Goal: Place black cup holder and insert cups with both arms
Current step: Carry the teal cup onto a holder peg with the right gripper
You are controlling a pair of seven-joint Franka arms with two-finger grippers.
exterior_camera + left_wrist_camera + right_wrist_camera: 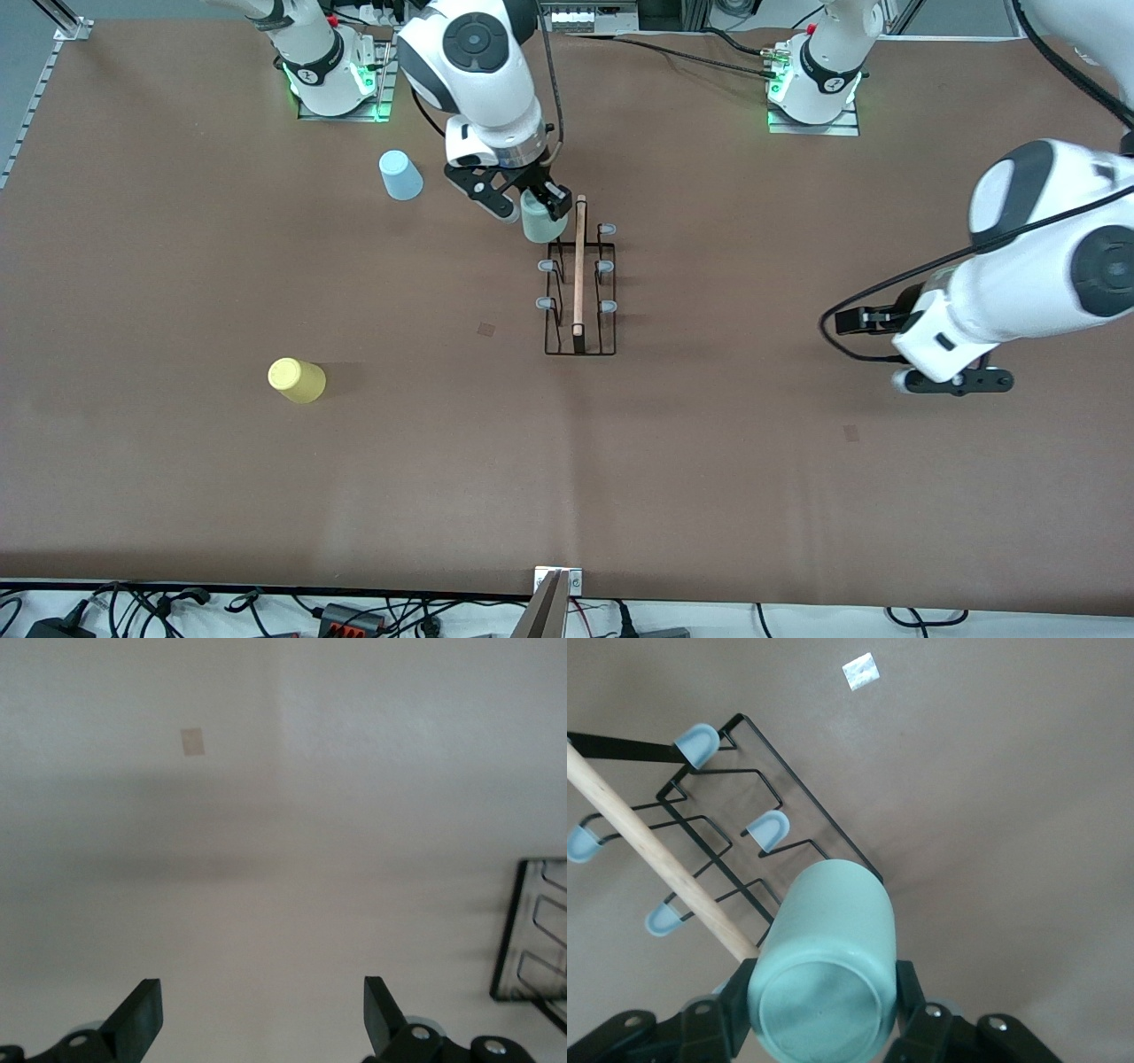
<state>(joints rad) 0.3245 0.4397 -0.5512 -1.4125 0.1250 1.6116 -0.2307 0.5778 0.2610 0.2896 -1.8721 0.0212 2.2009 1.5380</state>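
Standing near the middle of the table (pixel 709 496), the black cup holder (pixel 580 301) runs its wooden rod (pixel 580 261) along the 12-to-6 line of the front view, three grey-tipped pegs down each side. Over its 12 o'clock end, on the side toward the right arm's end of the table, hangs the right gripper (pixel 530 202), clamped on the pale green cup (pixel 538 220). In the right wrist view that cup (pixel 824 970) shows its closed base to the camera, a finger pressed on each flank, with the rack's pegs just past it; the nearest free peg (pixel 767 827) looks like the target, so the move probably turns on lining the cup's long axis with that peg.

At the rack's 3 o'clock, well apart, the left gripper (pixel 957 381) moves high over bare table, fingers (pixel 142 1014) spread wide and empty.

At roughly 10 o'clock from the rack stands the light blue cup (pixel 400 175); at about 8 o'clock, the yellow cup (pixel 297 379).
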